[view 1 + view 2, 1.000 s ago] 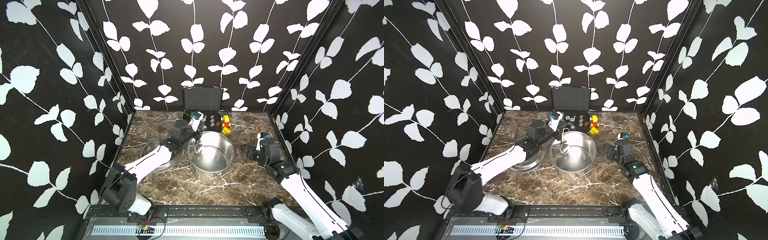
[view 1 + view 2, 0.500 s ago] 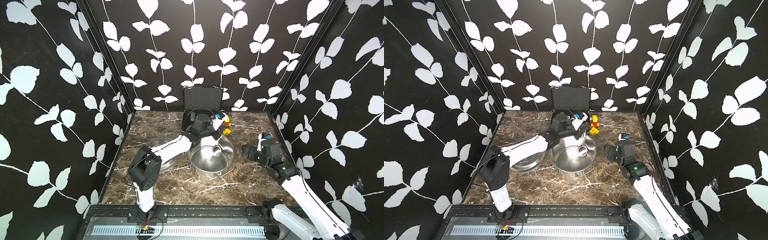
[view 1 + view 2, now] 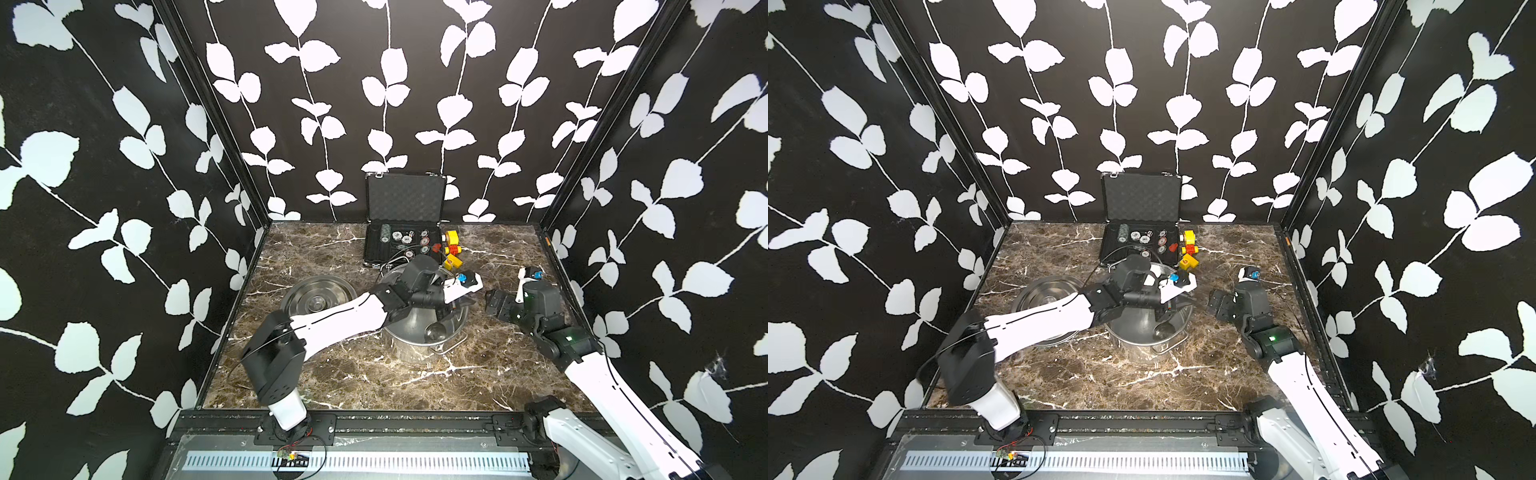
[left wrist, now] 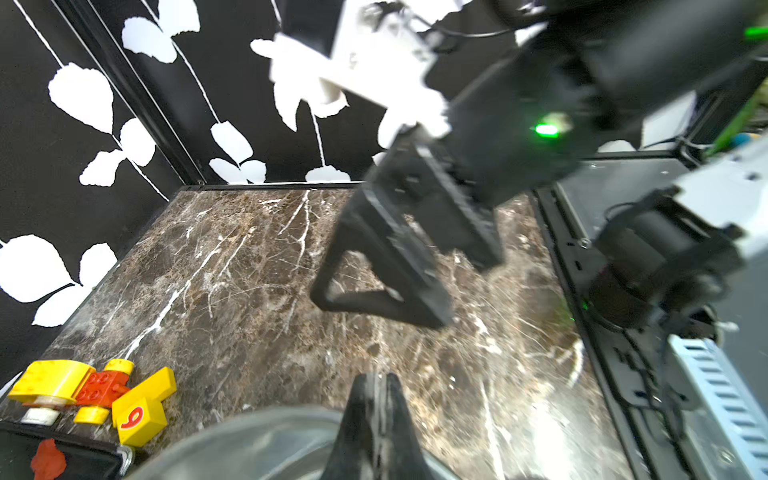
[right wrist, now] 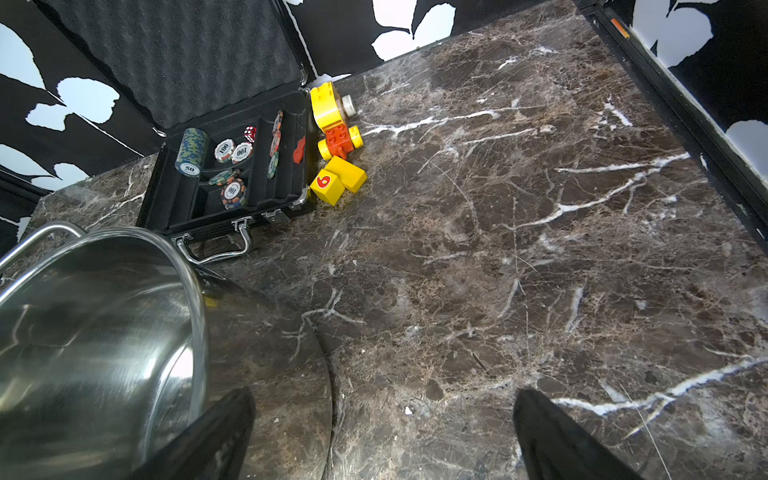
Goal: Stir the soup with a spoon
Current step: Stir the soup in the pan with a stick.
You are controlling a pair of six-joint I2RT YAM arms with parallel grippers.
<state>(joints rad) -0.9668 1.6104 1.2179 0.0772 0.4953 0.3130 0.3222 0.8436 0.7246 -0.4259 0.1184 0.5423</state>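
The steel pot (image 3: 409, 352) (image 3: 1133, 350) stands mid-table, and its inside shows only bare shiny metal; no soup is visible. My left arm reaches across it, with the left gripper (image 3: 451, 311) (image 3: 1168, 312) (image 4: 376, 377) over the pot's right part, shut on the spoon's thin silver handle. The spoon bowl (image 3: 434, 331) (image 3: 1161, 331) hangs low inside the pot near the front-right wall. My right gripper (image 3: 496, 303) (image 3: 1219, 305) (image 5: 382, 436) hovers just right of the pot, open and empty above bare marble.
The pot's lid (image 3: 318, 297) (image 3: 1050, 296) lies left of the pot. Behind the pot stands an open black case of poker chips (image 3: 403, 245) (image 5: 232, 166). Yellow and red toy blocks (image 3: 452, 249) (image 5: 336, 141) sit beside it. Patterned walls close in three sides.
My left arm has swung from the pot's back-left rim across to its right side, carrying the spoon through the pot. The right arm has stayed almost still.
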